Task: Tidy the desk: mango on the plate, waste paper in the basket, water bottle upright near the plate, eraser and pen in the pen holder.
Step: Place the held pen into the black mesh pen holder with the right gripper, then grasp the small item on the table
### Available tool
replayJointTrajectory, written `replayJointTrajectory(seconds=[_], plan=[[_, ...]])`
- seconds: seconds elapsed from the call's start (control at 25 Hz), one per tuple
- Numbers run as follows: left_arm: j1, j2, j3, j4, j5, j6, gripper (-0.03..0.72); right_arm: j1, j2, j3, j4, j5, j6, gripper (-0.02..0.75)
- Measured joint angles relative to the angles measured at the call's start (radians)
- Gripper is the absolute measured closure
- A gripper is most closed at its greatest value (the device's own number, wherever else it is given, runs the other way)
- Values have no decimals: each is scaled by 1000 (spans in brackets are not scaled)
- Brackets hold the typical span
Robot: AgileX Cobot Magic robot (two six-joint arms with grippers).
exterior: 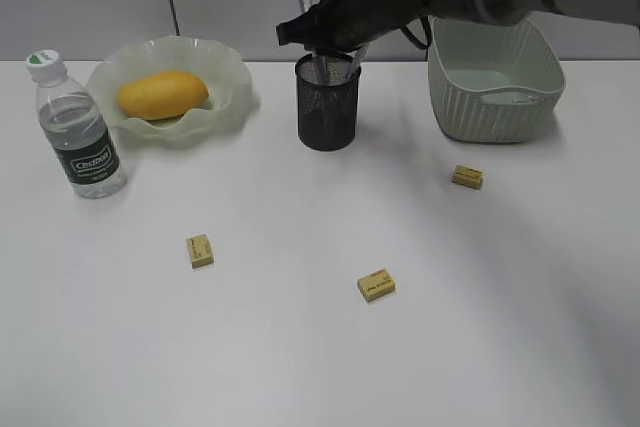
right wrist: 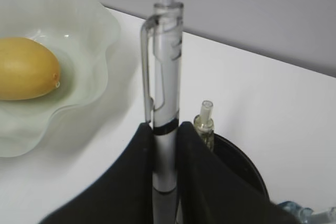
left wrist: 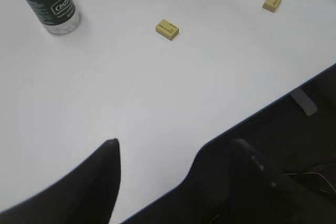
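Observation:
My right gripper (exterior: 335, 45) hangs just over the black mesh pen holder (exterior: 328, 107), shut on a clear and silver pen (right wrist: 167, 77) that stands upright between its fingers (right wrist: 197, 150). A second pen (right wrist: 205, 124) stands in the holder (right wrist: 247, 166). The mango (exterior: 162, 94) lies in the pale green plate (exterior: 232, 72). To the plate's left the water bottle (exterior: 80, 132) stands upright. Three yellow erasers (exterior: 200, 250) (exterior: 376, 285) (exterior: 467, 177) lie on the desk (exterior: 300, 347). My left gripper (left wrist: 176, 148) is open and holds nothing, at the desk's front edge. The waste paper is out of view.
The sage-green basket (exterior: 495, 77) stands at the back right, next to the right arm. In the left wrist view the bottle (left wrist: 50, 1) and two erasers (left wrist: 167, 29) (left wrist: 273, 1) lie ahead, and the desk edge (left wrist: 252, 116) drops off to the right.

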Motion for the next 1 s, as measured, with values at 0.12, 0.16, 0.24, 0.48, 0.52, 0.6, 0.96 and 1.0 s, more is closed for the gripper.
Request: replayJointTrajectory(seconds=[0.12, 0.16, 0.24, 0.48, 0.52, 0.6, 0.96, 1.0], plan=[[0, 0, 0, 0, 0, 0, 201, 0, 1, 0, 0, 0, 0, 607], [0, 0, 0, 0, 0, 0, 201, 0, 1, 0, 0, 3, 0, 589], [0, 0, 0, 0, 0, 0, 201, 0, 1, 0, 0, 11, 0, 523], [0, 0, 0, 0, 0, 0, 201, 0, -8, 0, 0, 87, -2, 315], [0, 0, 0, 0, 0, 0, 201, 0, -16, 0, 0, 108, -5, 308], [0, 0, 0, 0, 0, 0, 201, 0, -41, 0, 0, 150, -8, 299], [0, 0, 0, 0, 0, 0, 201, 0, -188, 0, 0, 433, -67, 297], [0, 0, 0, 0, 0, 0, 201, 0, -201, 0, 0, 480, -78, 297]])
